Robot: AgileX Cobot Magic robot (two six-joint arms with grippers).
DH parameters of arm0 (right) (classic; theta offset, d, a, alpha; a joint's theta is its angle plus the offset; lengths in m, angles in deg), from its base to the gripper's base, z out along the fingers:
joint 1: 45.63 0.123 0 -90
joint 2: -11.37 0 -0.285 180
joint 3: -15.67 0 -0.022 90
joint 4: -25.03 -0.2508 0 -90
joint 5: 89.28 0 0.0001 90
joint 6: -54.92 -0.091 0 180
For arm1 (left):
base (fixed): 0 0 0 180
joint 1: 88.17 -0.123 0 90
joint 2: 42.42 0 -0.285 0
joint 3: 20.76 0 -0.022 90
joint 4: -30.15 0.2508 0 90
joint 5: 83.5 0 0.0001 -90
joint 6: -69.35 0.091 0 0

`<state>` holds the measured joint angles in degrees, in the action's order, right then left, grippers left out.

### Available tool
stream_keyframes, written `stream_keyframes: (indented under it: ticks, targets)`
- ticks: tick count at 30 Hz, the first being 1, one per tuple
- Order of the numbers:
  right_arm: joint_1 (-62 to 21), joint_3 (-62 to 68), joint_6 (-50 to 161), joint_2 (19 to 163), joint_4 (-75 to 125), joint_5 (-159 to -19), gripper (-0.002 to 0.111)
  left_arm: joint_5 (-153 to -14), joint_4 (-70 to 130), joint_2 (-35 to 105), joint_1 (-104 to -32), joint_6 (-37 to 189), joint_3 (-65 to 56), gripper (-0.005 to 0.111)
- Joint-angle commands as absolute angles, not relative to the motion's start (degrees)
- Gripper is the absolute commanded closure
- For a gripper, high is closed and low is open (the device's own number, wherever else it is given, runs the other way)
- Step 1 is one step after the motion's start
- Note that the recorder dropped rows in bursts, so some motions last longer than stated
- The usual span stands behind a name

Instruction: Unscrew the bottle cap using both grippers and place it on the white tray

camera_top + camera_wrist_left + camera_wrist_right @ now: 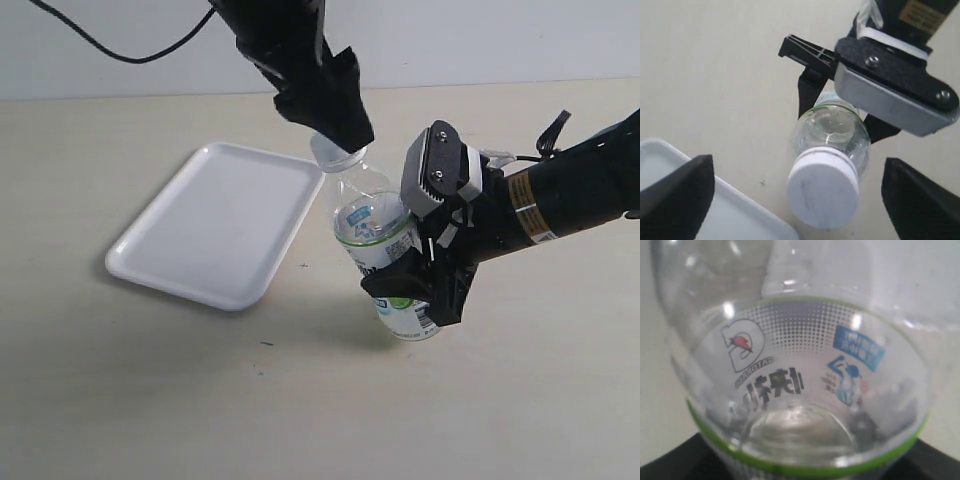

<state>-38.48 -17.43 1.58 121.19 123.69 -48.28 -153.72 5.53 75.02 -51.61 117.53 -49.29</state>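
The clear bottle with a green-and-white label leans with its neck toward the white tray. My right gripper, with the grey-white block, is shut on the bottle's labelled body. The white bottle cap sits on the neck. In the exterior view the cap is mostly hidden under my all-black left gripper. In the left wrist view the left gripper is open, its fingers standing wide on either side of the cap without touching it.
The tray's corner lies close beside the bottle neck. The right gripper's grey block and black finger frame sit just behind the bottle's shoulder. A black cable hangs at the back left over the beige tabletop.
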Motion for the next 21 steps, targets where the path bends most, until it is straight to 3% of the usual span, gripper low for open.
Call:
stream_keyframes:
  ticks: [1,7,16,18,21]
  targets:
    - [-38.3,-17.6,1.3,121.2,123.6,-47.5,0.108,-153.5,5.7,74.4,-51.6,138.4,-49.6,0.02]
    - [-38.3,-17.6,1.3,121.2,123.7,-47.6,0.108,-153.5,5.7,74.4,-51.6,153.9,-48.5,0.02]
    - [-38.3,-17.6,1.3,121.2,123.7,-47.8,0.108,-153.5,4.4,74.7,-51.6,155.7,-46.7,0.021]
    - [-38.3,-17.6,1.3,121.2,123.7,-47.8,0.108,-153.5,4.4,74.7,-51.6,155.6,-46.7,0.023]
    - [-38.3,-17.6,1.3,121.2,123.7,-47.8,0.108,-153.5,4.3,74.7,-51.6,155.6,-46.7,0.038]
